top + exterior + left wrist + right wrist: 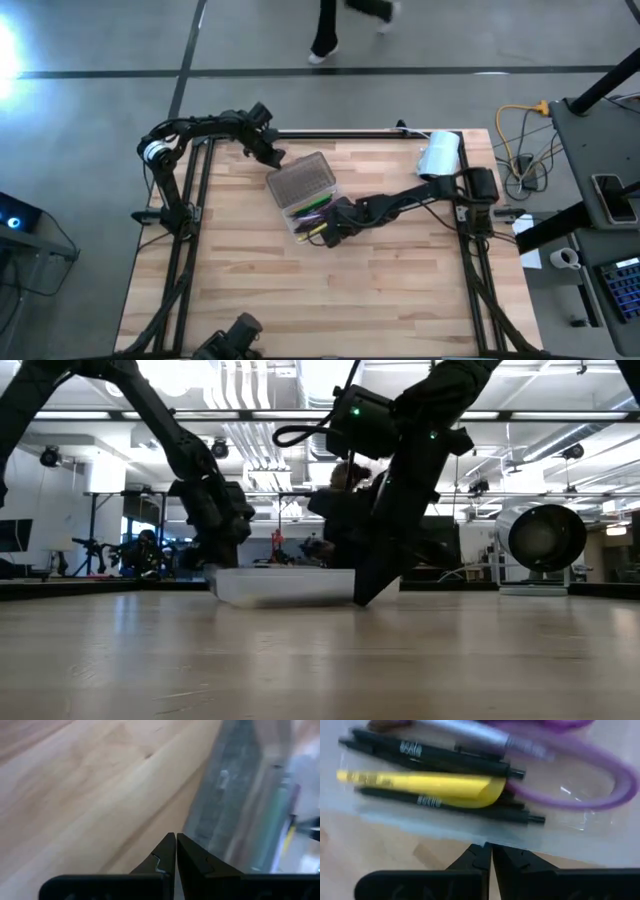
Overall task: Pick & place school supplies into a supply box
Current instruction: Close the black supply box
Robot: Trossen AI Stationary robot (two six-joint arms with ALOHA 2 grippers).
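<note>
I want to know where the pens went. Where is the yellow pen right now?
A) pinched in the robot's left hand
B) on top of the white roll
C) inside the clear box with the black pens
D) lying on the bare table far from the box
C: the right wrist view shows the yellow pen lying inside the clear box among the black pens, and the left hand is shut with nothing in it.
</note>
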